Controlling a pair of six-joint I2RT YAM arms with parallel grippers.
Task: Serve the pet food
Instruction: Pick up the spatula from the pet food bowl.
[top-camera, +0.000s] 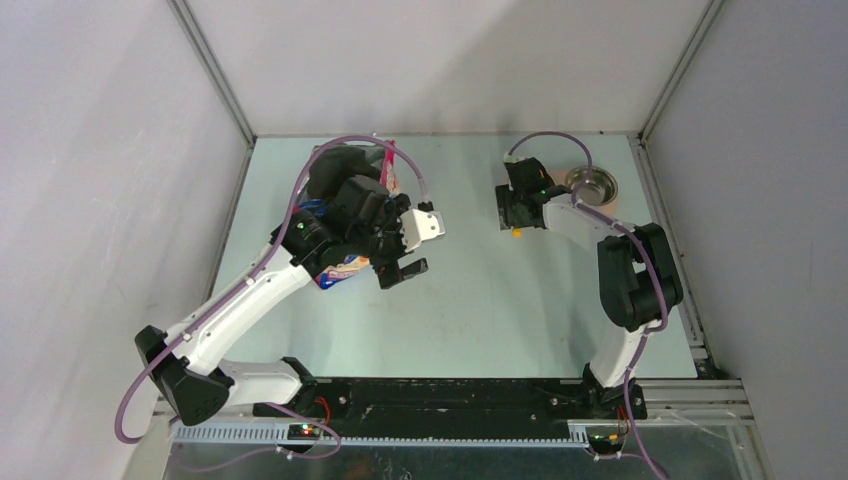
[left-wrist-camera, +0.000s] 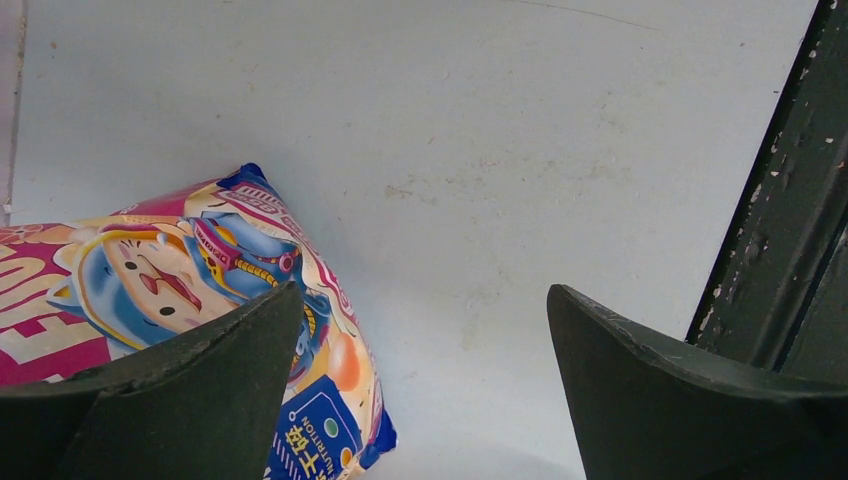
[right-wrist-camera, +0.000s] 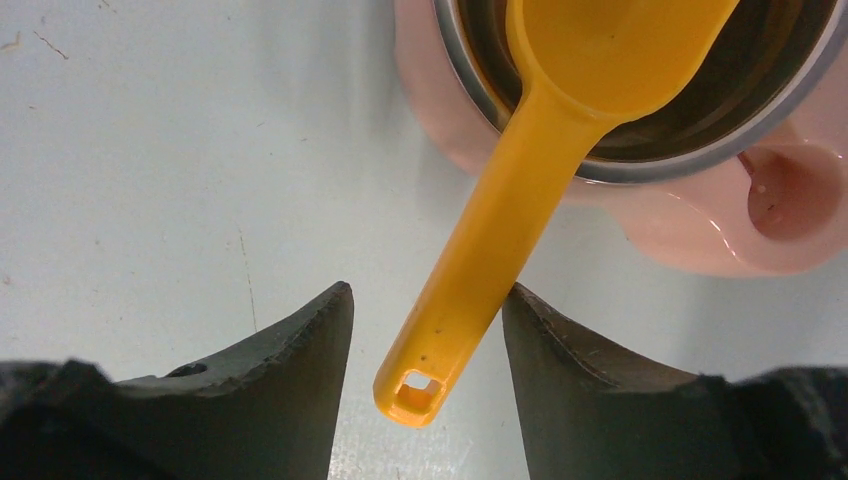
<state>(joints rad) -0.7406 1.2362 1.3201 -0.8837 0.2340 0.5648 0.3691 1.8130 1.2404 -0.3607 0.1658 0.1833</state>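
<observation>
No kibble shows in any view. The yellow scoop (right-wrist-camera: 530, 150) lies with its empty cup in the steel bowl (right-wrist-camera: 462, 60), which sits in a pink base (right-wrist-camera: 700, 240). Its handle sticks out between the fingers of my right gripper (right-wrist-camera: 428, 290), which is open, with a gap on the left side and the handle close against the right finger. In the top view this gripper (top-camera: 515, 215) is just left of a second bowl. The pink-and-blue cartoon bag (left-wrist-camera: 150, 270) lies on the table. My left gripper (left-wrist-camera: 425, 290) is open and empty, just right of the bag.
The bag (top-camera: 340, 272) lies under the left arm at the table's left. Grey walls and metal frame rails bound the table on the left, back and right. A dark beam lies along the table's front edge, to the right in the left wrist view.
</observation>
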